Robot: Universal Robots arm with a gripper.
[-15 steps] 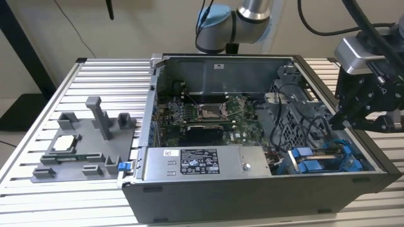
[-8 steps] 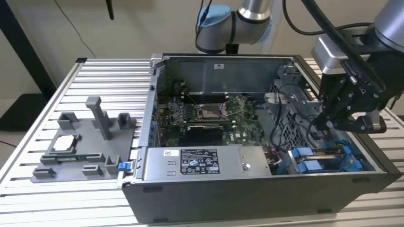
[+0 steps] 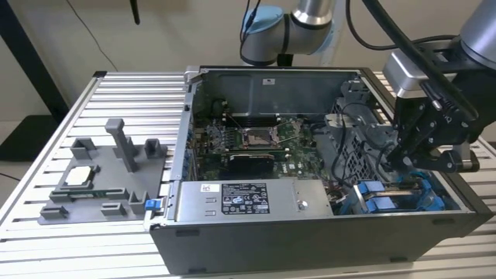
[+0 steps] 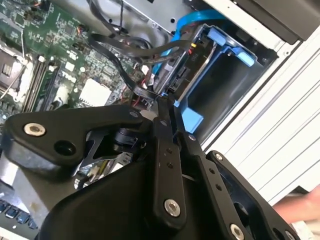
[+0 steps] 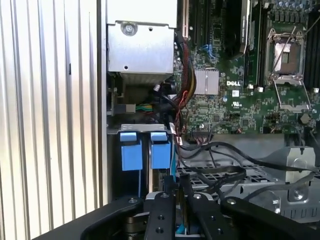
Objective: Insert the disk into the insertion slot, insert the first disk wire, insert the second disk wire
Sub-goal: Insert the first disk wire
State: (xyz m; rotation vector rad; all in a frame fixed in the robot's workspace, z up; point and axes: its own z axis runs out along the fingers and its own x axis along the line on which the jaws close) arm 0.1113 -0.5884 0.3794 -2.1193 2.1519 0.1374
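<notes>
Second wrist view had the tool (image 4: pixel 167 107) nearest, its fingers drawn narrow and pinched, as far as I could judge, on the end of a black wire (image 4: pixel 122 62) that looped back over the board. Just beyond the tips sat the disk (image 4: pixel 187 70), on edge in its blue carrier and already inside the insertion slot (image 3: pixel 387 200), its connector side turned toward the tool, probably so that a plug could go straight in. In the exterior view that bay lay at about four o'clock of the open computer case (image 3: pixel 310 244), close against the case's side wall, and other loose cables crossed the metal cage beside it; room for the tool looked tight on both flanks and free only from above. Farther off, the motherboard (image 5: pixel 235 95) filled the case's middle, and the grey power supply box (image 3: pixel 248 200) lay at six o'clock along the near wall. Well apart, at nine o'clock outside the case, the grey fixture tray (image 3: pixel 101 174) stood on the slatted table (image 3: pixel 124 93), where open surface remained around it.
</notes>
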